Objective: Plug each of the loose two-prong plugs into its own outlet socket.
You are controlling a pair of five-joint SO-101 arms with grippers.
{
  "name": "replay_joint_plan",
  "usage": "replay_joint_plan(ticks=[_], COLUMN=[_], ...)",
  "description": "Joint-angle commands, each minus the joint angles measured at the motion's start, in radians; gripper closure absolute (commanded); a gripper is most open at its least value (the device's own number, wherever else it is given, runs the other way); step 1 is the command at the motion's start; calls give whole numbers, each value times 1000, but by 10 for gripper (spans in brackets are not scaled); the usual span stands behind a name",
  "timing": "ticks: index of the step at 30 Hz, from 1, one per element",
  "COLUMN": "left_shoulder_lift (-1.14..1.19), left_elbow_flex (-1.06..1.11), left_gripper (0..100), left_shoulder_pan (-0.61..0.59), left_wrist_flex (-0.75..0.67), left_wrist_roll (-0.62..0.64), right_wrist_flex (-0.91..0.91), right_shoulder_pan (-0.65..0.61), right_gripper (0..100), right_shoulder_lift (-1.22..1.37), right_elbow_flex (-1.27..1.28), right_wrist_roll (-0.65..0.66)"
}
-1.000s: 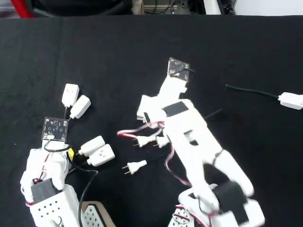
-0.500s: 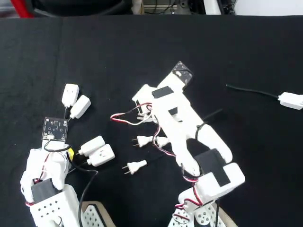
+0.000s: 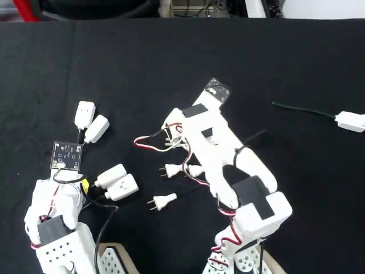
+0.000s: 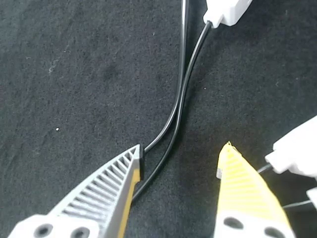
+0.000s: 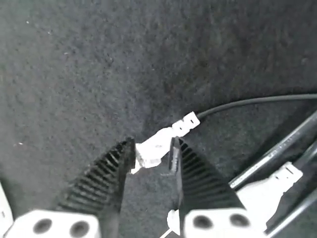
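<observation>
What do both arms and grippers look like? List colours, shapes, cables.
The left arm and right arm are white blocky shells with black patches and looping red-and-white wires. The left gripper has ribbed triangular fingers, one grey, one yellow; the right gripper has black ones.

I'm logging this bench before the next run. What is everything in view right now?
outlet sockets: four, white, in two pairs near the left arm.
loose plugs: three, white, two-prong, on the cloth beside the right arm.
cabled plug: one, white, on a black cable, at the right gripper.
connector: one, white, on a black cable, at the table's edge away from both arms.
black cables: two, running side by side under the left gripper.
table: one, covered in black cloth.
left gripper: one, grey and yellow, open over the black cables.
right gripper: one, black, at the cabled plug.
</observation>
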Motion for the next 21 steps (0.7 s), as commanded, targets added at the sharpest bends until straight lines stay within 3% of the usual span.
replay_joint_plan(ticks=[1,6,10,15,21], left_shoulder_lift=[-9,-9,-9,-9,-9], left_elbow_flex=[19,19,19,19,19], left_gripper=[751,751,751,751,751], left_shoulder_pan=[13,13,13,13,13], left_wrist_flex=[-21,-21,-21,-21,-21], left_wrist_roll=[-5,-5,-5,-5,-5], right_wrist_flex=[-8,176,356,388,393], right_shoulder_pan=[6,-17,-40,-8,6], right_gripper=[932,949,949,949,917], right_shoulder_lift=[39,39,41,41,31], right_elbow_flex=[-45,-113,-185,-196,-214], right_wrist_roll=[29,112,259,367,364])
